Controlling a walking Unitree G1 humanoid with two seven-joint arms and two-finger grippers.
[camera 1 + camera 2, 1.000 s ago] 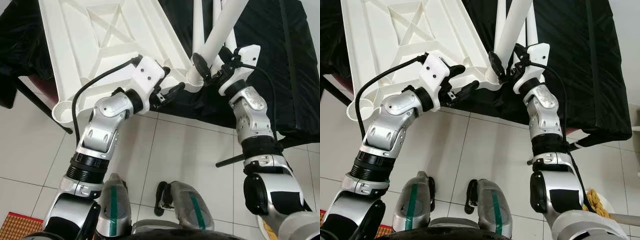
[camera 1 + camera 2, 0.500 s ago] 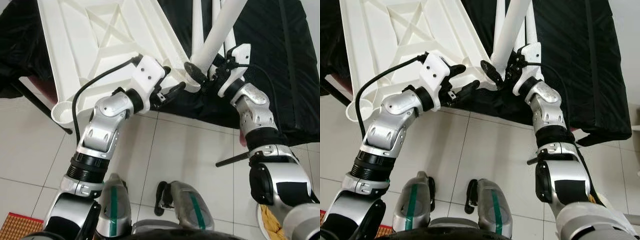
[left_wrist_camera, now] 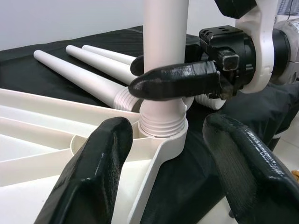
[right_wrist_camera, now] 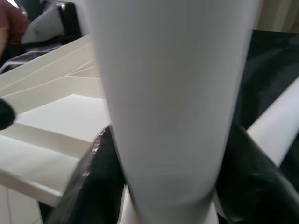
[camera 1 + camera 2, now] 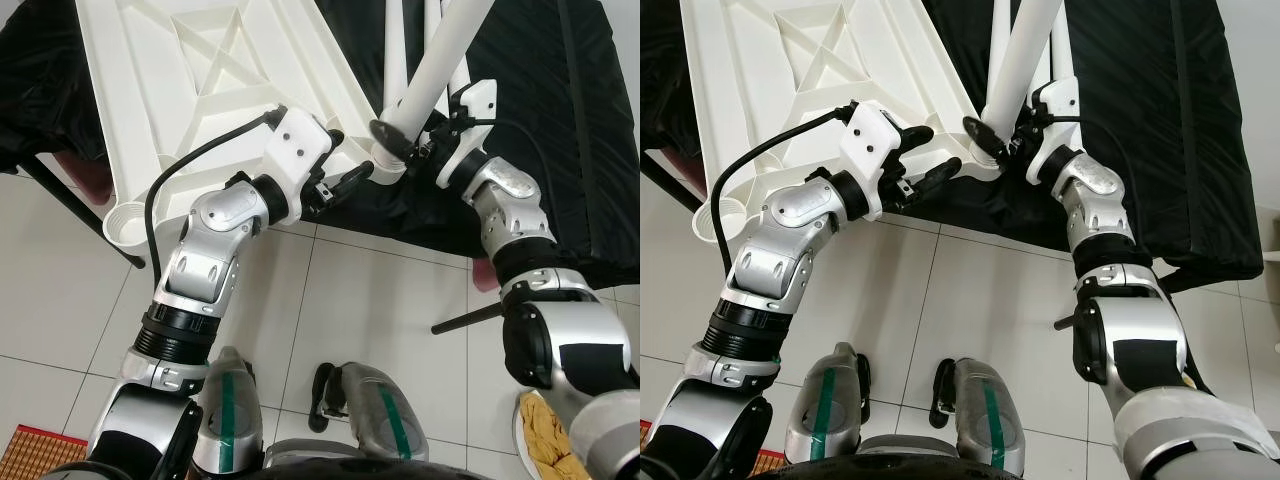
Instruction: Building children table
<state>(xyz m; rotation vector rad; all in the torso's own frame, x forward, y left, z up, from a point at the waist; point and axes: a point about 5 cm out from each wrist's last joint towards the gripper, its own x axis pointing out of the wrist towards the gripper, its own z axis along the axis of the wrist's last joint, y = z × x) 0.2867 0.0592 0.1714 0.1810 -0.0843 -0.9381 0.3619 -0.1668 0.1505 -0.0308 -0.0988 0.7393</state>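
A white plastic tabletop [image 5: 200, 80] lies upside down on a black cloth. At its near corner a white leg [image 5: 440, 60] stands tilted in a threaded socket [image 3: 161, 135]. My right gripper [image 5: 398, 130] is shut on this leg just above the socket; the right wrist view has the leg [image 4: 168, 93] between both fingers [image 4: 98, 172]. My left gripper [image 5: 345, 160] is open beside that corner, its fingers [image 3: 88, 182] spread to either side of the socket without touching the leg.
Spare white legs [image 3: 84, 70] lie on the black cloth [image 5: 560, 150] behind the socket. Another round socket [image 5: 125, 222] overhangs the tiled floor at my left. On the floor are a black rod [image 5: 465, 318], a bowl of yellow things [image 5: 545, 440] and a red mat [image 5: 30, 450].
My right wrist has turned around the leg while staying shut on it, its front finger sweeping left and the forearm swinging right. The left arm has held still.
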